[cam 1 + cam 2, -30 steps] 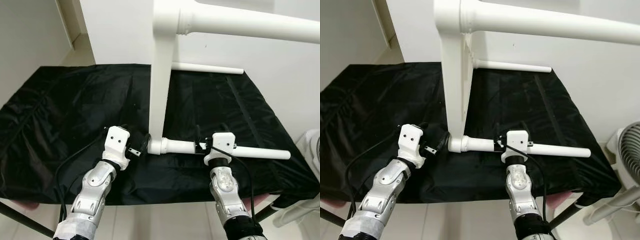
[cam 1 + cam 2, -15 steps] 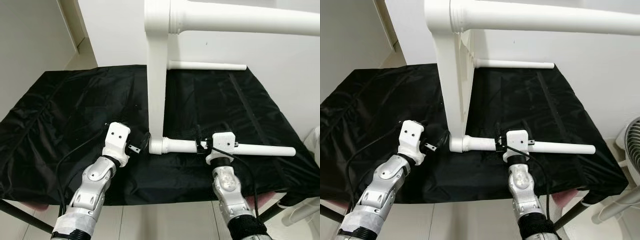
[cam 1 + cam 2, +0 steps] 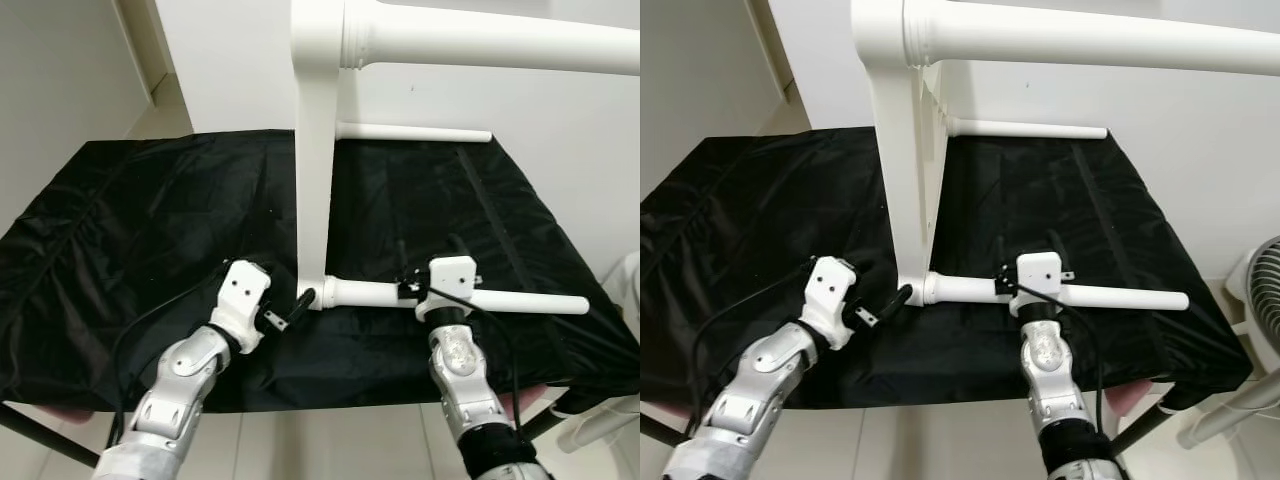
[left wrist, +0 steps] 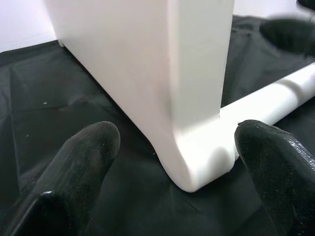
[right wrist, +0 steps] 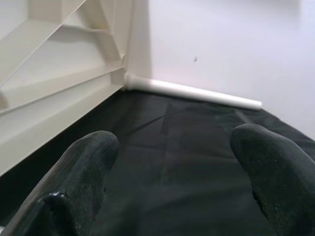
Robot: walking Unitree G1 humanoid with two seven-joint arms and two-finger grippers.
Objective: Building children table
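Reaching for the tabletop [image 3: 312, 190], which stands on edge on the black surface [image 3: 120, 220] | near leg [image 3: 480, 299] lies flat from its corner | left hand [image 4: 172, 162] open around that corner | right hand [image 5: 167, 162] open, empty, over the leg | you'll find it stiff, smooth, tippy; grip the leg by the joint.

Head stereo downward; wrist cameras close-in.
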